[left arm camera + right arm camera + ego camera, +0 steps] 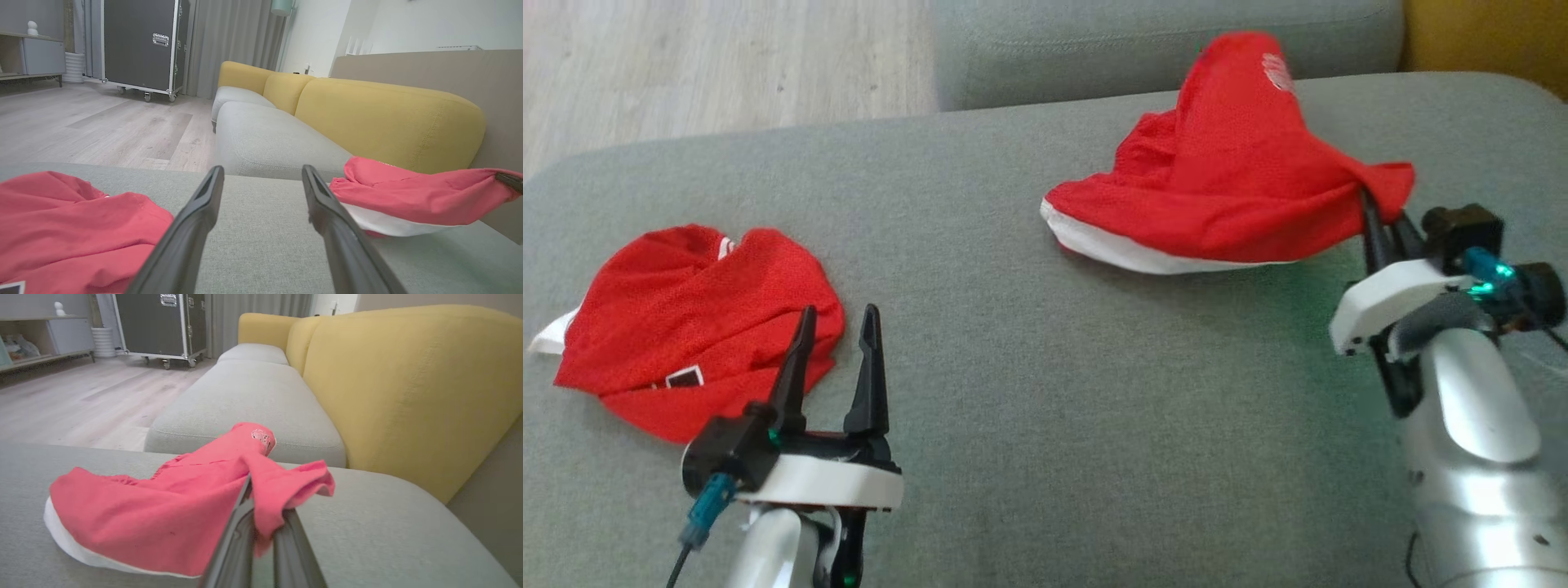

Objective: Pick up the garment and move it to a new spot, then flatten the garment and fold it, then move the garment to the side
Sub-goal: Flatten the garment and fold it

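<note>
Red garment (1225, 180) sits on the right half of the grey seat (1029, 384), bunched up into a peak, with a white hem along its near edge. The head view gives the whole layout: one corner is drawn out toward the right gripper (1376, 214). The right wrist view adds the close-up. A fold of red cloth is clamped tight between the two fingers, a flap spills over the right one, and there's a pale print at the top of the peak. The left wrist view catches the garment side-on, the gripped corner raised off the seat and the white underside showing.

Left gripper (840, 318) is spread wide and holds nothing. Its fingertips are just beside the other garment (678, 327), a second red heap crumpled on the left of the seat; touching or not, I cannot tell.

Beyond that there are more grey cushions, a yellow backrest (408, 384) on the right and a pale wood floor (686, 65). A dark wheeled case (139, 45) and a grey curtain (233, 45) stand at the far wall.
</note>
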You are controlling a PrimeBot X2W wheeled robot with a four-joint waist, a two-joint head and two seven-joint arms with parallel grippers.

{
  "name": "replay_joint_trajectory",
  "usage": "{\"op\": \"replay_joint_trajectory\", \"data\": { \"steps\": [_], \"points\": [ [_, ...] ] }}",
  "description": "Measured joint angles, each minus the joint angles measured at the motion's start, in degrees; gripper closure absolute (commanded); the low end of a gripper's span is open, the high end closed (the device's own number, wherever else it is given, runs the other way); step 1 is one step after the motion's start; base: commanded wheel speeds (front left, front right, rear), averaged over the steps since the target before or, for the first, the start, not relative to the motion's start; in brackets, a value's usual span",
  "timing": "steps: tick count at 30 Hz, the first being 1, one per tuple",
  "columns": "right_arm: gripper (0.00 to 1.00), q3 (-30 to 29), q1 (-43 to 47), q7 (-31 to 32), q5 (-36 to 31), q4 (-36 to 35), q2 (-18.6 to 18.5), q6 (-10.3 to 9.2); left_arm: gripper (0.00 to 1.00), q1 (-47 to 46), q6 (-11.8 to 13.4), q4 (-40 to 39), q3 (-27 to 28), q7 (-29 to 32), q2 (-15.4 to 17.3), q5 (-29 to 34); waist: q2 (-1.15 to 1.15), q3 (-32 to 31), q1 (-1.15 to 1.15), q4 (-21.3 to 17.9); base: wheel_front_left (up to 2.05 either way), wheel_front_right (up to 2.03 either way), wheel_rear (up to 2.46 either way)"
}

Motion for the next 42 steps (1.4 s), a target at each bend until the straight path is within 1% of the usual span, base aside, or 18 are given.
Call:
{"op": "replay_joint_trajectory", "data": {
  "steps": [3,7,11,13,16,21,25,28,30,31,32,35,39,42],
  "points": [
    [1.00,-3.3,2.3,6.4,-3.2,-5.7,0.0,0.00,0.00,0.5,0.0,-0.3,0.0,0.0,0.0,0.0,0.00,-0.6,0.00,-0.2,0.00,0.00,0.00],
    [1.00,-6.9,6.1,14.1,-5.0,-12.0,0.0,0.00,0.00,0.6,0.0,-0.9,0.0,0.0,0.0,0.0,0.00,-0.3,0.00,0.5,0.00,0.00,0.00],
    [1.00,-9.3,7.7,20.2,-7.3,-15.3,-0.3,0.00,0.00,0.5,0.0,-0.9,-0.4,0.0,0.0,0.0,0.00,1.1,0.01,2.1,0.00,0.00,0.00],
    [1.00,-9.4,7.5,21.0,-7.5,-15.2,-0.7,0.00,0.00,0.4,0.0,-0.9,-0.5,0.0,0.0,0.0,0.00,1.5,0.01,2.5,0.00,0.00,0.00],
    [1.00,-10.4,6.0,23.3,-9.6,-12.2,-3.3,0.00,0.00,-0.4,0.0,-0.7,-1.4,0.0,0.0,0.0,0.00,3.1,0.01,4.3,0.00,0.00,0.00],
    [1.00,-11.5,1.3,24.2,-12.5,-5.3,-6.9,0.00,0.00,-2.8,0.0,-0.2,-2.4,0.0,-0.1,-0.1,0.00,5.2,0.02,6.8,0.00,0.00,0.00],
    [1.00,-12.6,-1.9,24.1,-15.1,0.3,-8.6,0.00,0.00,-3.7,0.0,0.1,-3.2,0.0,-0.1,-0.1,0.00,6.8,0.02,8.6,0.00,0.00,0.00],
    [1.00,-13.5,-3.7,22.8,-16.8,4.2,-8.8,0.00,0.00,-4.1,0.0,0.5,-3.5,0.0,-0.1,-0.1,0.00,7.9,0.02,9.5,0.00,0.00,0.00],
    [1.00,-13.8,-4.3,22.4,-17.4,5.4,-8.8,0.00,0.00,-4.3,0.0,0.5,-3.6,0.0,-0.1,-0.1,0.00,8.2,0.02,9.7,0.00,0.00,0.00],
    [0.17,-14.4,-5.0,22.0,-18.1,6.5,-8.9,0.00,0.00,-4.5,0.0,0.6,-3.7,0.0,-0.1,-0.1,0.00,8.5,0.02,9.9,0.00,0.00,0.00],
    [0.00,-14.8,-5.5,21.3,-19.1,7.3,-9.1,0.00,0.00,-4.7,0.0,0.6,-3.7,0.0,-0.1,-0.1,0.00,8.6,0.02,10.0,0.00,0.00,0.00],
    [0.00,-16.8,-6.9,19.5,-21.7,9.1,-9.5,0.00,0.00,-4.9,0.0,0.8,-3.7,0.0,-0.1,-0.1,0.00,8.7,0.02,9.8,0.00,0.00,0.00],
    [0.00,-19.6,-7.9,16.3,-24.7,9.3,-9.1,0.00,0.00,-4.9,0.0,0.8,-3.4,0.0,0.0,-0.1,0.00,8.2,0.01,8.6,0.00,0.00,0.00],
    [0.00,-21.6,-8.1,12.8,-25.9,8.3,-7.5,0.00,0.00,-4.9,0.0,0.7,-2.7,0.0,0.0,-0.1,0.00,7.5,0.01,7.2,0.00,0.00,0.00]
  ]
}}
